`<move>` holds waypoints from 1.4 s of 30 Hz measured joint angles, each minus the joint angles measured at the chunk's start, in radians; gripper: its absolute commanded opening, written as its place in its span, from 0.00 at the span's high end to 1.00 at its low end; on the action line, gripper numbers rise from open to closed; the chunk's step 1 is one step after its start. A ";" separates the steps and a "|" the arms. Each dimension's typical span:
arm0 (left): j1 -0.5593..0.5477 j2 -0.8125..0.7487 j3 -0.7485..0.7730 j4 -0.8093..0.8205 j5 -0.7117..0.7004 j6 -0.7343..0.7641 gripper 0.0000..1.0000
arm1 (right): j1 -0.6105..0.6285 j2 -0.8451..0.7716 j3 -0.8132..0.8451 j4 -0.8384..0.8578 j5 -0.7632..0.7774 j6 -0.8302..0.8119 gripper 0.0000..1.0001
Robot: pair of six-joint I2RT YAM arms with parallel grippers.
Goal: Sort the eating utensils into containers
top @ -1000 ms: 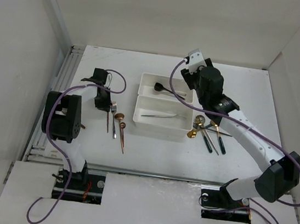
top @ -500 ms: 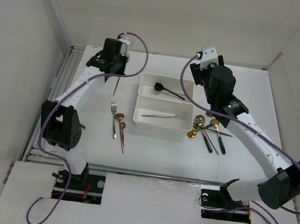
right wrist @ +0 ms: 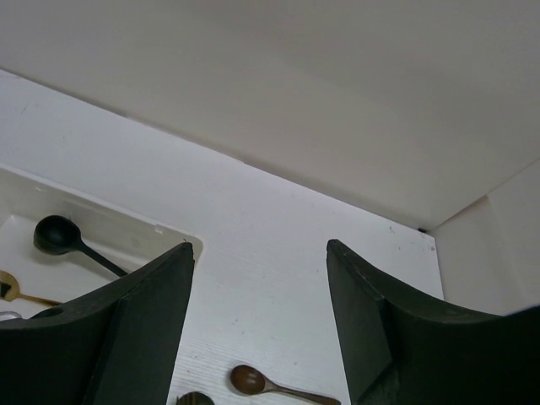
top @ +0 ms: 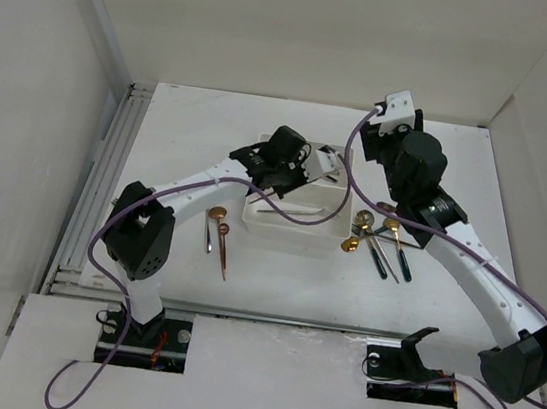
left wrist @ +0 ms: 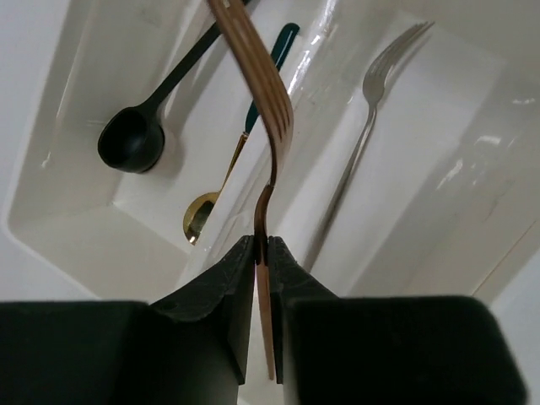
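While left gripper (left wrist: 261,246) clamps copper fork (left wrist: 270,114), fork hangs over near tray and divider; black spoon (left wrist: 131,139) inside far tray. Right gripper (right wrist: 260,251) spread wide, empty, off tray's right end.

Copper, gold, silver and black cutlery on white.

The copper fork (left wrist: 274,110) gleams a warm rosy brown between the matt black left jaws. One glossy white tray (left wrist: 93,67) holds a plain black spoon (left wrist: 131,139) and a spoon with a gold bowl and dark green handle (left wrist: 221,181). The other white tray (left wrist: 439,101) holds a silver fork (left wrist: 359,156). The worktop (top: 183,122) is white with a faint fine grain. On it lie a copper spoon (top: 217,214) and gold-bowled spoons (top: 353,243) beside dark green handles. The arms are white and black, trailing purple cables (top: 104,263). The right jaws are black too.
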State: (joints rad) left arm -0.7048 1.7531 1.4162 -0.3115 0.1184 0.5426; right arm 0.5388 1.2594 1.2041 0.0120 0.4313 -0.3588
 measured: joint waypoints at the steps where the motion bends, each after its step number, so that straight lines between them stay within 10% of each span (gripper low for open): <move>1: 0.002 0.002 -0.004 -0.001 0.010 0.019 0.77 | -0.003 -0.015 -0.011 0.002 0.000 0.000 0.30; 15: 0.032 0.001 0.009 -0.066 0.039 -0.058 0.62 | -0.023 -0.048 -0.044 0.004 0.001 0.035 0.27; 27: 0.902 -0.082 -0.037 -0.171 -0.229 -0.541 0.52 | -0.011 0.098 0.034 0.003 -0.039 0.209 0.16; 42: 1.086 0.004 -0.230 -0.420 -0.133 -0.797 0.50 | 0.126 0.208 0.125 -0.008 0.078 0.431 0.11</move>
State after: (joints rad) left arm 0.3813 1.7573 1.1866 -0.7315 -0.0147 -0.2543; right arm 0.6651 1.4670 1.3289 0.0044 0.5091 0.0719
